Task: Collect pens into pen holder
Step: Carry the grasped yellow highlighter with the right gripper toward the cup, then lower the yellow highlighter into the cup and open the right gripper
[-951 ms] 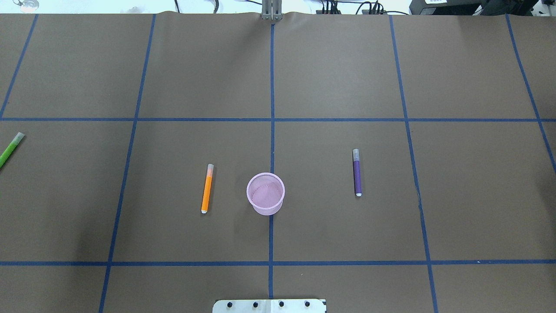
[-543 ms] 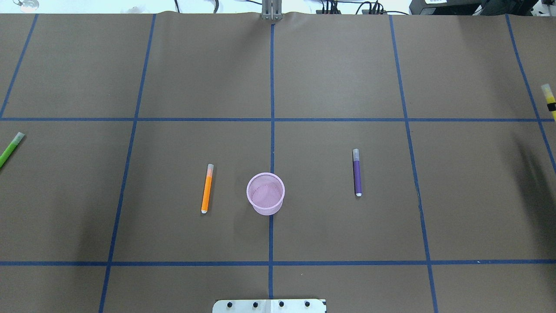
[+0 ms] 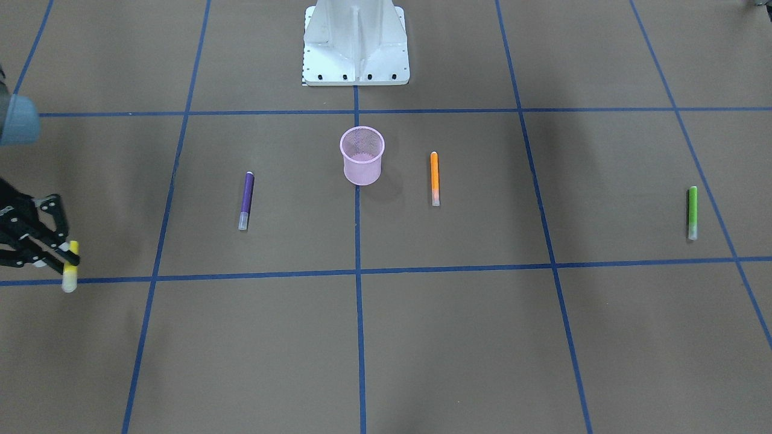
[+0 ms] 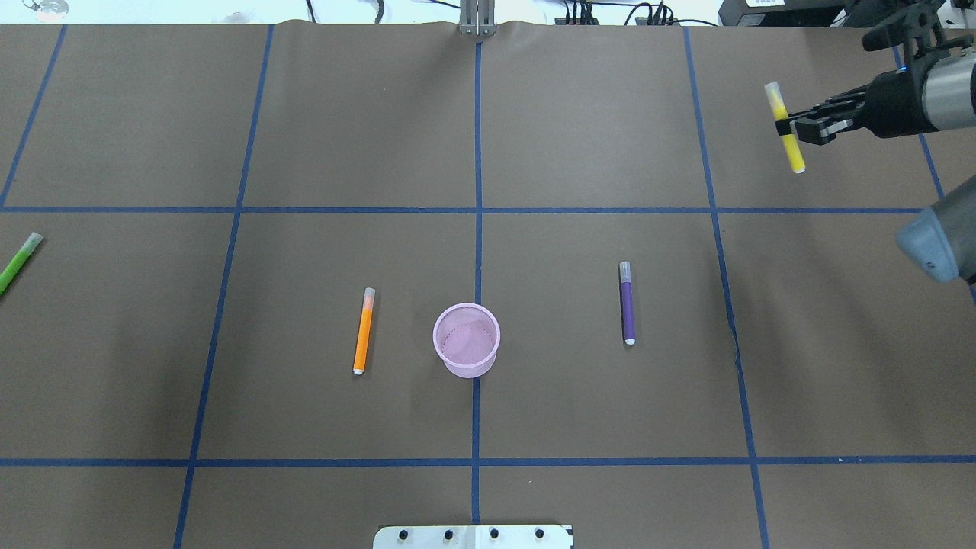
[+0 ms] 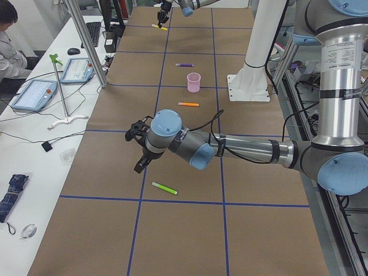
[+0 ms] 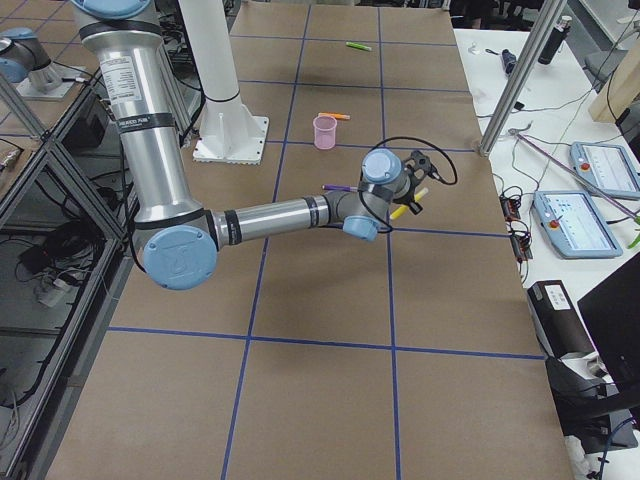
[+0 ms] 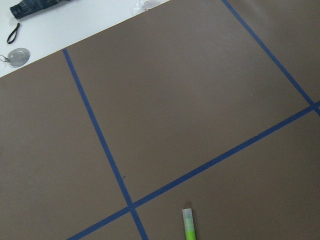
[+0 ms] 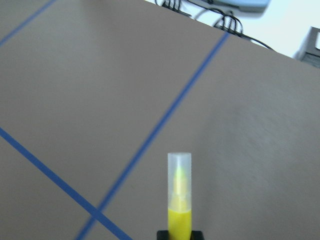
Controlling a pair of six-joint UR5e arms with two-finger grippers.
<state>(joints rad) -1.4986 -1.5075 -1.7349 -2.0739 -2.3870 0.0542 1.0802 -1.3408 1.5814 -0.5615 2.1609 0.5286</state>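
Overhead exterior, 2 o'clock from holder (image 4: pixel 467 369): yellow pen (image 4: pixel 791 149) gripped crosswise in closed right jaws, near mid-length, both ends sticking out, raised above desk (image 4: pixel 595 122). Holder upright, mid-desk. Orange pen (image 4: pixel 364 331) flat at its 9 o'clock, purple pen (image 4: pixel 627 303) at 3, green pen (image 4: pixel 15 265) far out at 9. Left jaws near green pen; open or closed, cannot tell.

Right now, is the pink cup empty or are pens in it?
Empty. From overhead the pen holder shows only its bare bottom; the orange pen and purple pen lie either side of it.
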